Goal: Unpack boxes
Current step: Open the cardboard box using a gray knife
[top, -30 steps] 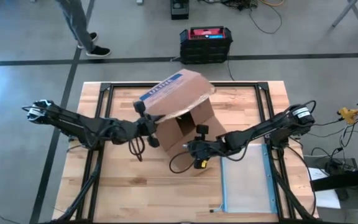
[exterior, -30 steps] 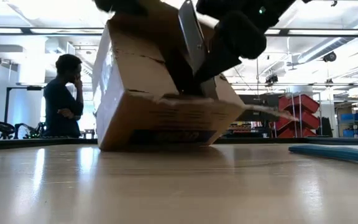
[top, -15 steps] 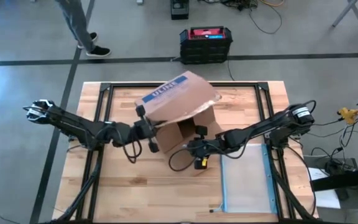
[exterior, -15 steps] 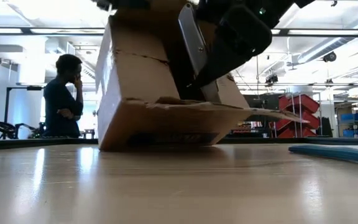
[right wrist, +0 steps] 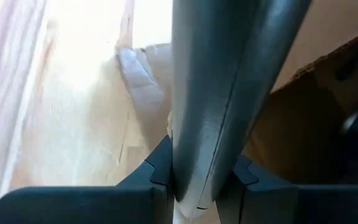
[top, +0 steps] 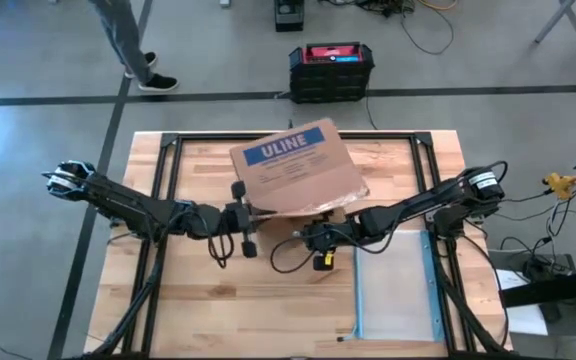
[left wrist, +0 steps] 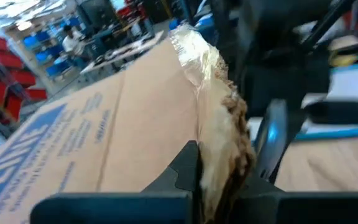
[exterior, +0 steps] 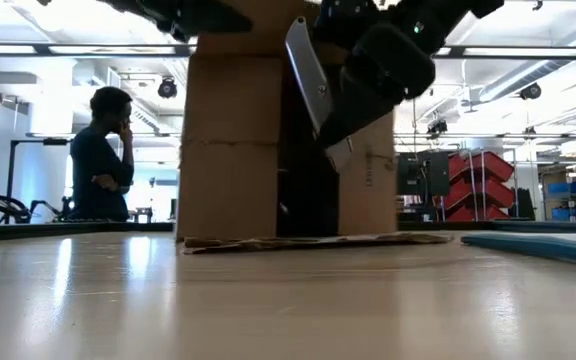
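Observation:
The brown cardboard box with the blue ULINE label stands mid-table. In the low view the box is upright, with a dark opening toward the near edge and one flap flat on the wood. My left gripper sits at the box's near left corner, shut on a taped flap edge. My right gripper hovers just near of the box, shut on a grey flat tool. My left gripper pinches the box's torn, taped flap edge between its two fingers. It comes in about level from the table's left, and the labelled panel spreads out beyond the fingers. My right gripper pinches the grey flat tool between its two fingers. The tool runs along the fingers and beyond them, clear of the table. Whether its end touches the box, I cannot tell.
A clear blue-edged pouch lies flat on the table's right near part. A black crate with a red top sits on the floor beyond the far edge. A person stands in the room behind. Bare wood lies near of the box.
My left gripper moved toward the near edge and to the right, still shut on the flap edge. The labelled panel swung from steeply tilted to lying level over the box. The box went from tipped to upright, and its near flap dropped flat onto the table.

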You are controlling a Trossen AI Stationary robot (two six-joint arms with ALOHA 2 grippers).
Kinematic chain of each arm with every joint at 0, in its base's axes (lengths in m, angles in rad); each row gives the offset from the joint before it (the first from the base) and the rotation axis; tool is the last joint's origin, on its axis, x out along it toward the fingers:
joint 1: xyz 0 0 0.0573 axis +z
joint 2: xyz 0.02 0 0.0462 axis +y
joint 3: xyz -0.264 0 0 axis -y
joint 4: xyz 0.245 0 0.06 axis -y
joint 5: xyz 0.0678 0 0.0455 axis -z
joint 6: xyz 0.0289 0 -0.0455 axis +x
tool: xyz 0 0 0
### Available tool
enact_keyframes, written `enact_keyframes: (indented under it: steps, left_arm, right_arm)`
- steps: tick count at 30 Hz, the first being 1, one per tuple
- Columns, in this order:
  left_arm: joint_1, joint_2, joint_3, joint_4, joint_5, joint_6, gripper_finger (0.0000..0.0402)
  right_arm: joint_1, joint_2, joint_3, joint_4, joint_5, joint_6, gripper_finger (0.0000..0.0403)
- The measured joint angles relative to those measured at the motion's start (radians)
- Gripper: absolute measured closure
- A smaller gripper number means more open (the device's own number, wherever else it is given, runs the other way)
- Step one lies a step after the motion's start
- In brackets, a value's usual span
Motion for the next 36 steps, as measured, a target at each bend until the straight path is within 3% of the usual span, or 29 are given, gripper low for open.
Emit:
enact_keyframes:
  steps: [7, 18, 29, 36]
  left_arm:
    - [0.000, -0.019, -0.006, -0.042, -0.084, -0.030, 0.0401]
    - [0.001, -0.193, -0.005, -0.267, -0.194, -0.073, 0.0401]
    - [-0.015, -0.275, -0.009, -0.369, -0.156, -0.077, 0.0401]
    - [-0.015, -0.336, -0.009, -0.366, -0.130, -0.068, 0.0401]
  right_arm:
    - [0.004, -0.059, 0.000, -0.126, 0.097, 0.135, 0.0353]
    - [-0.115, -0.109, -0.011, -0.581, 0.122, 0.378, 0.0353]
    - [-0.456, -0.109, -0.142, -0.665, -0.105, 0.411, 0.0353]
    - [-0.579, -0.109, -0.240, -0.665, -0.258, 0.414, 0.0353]
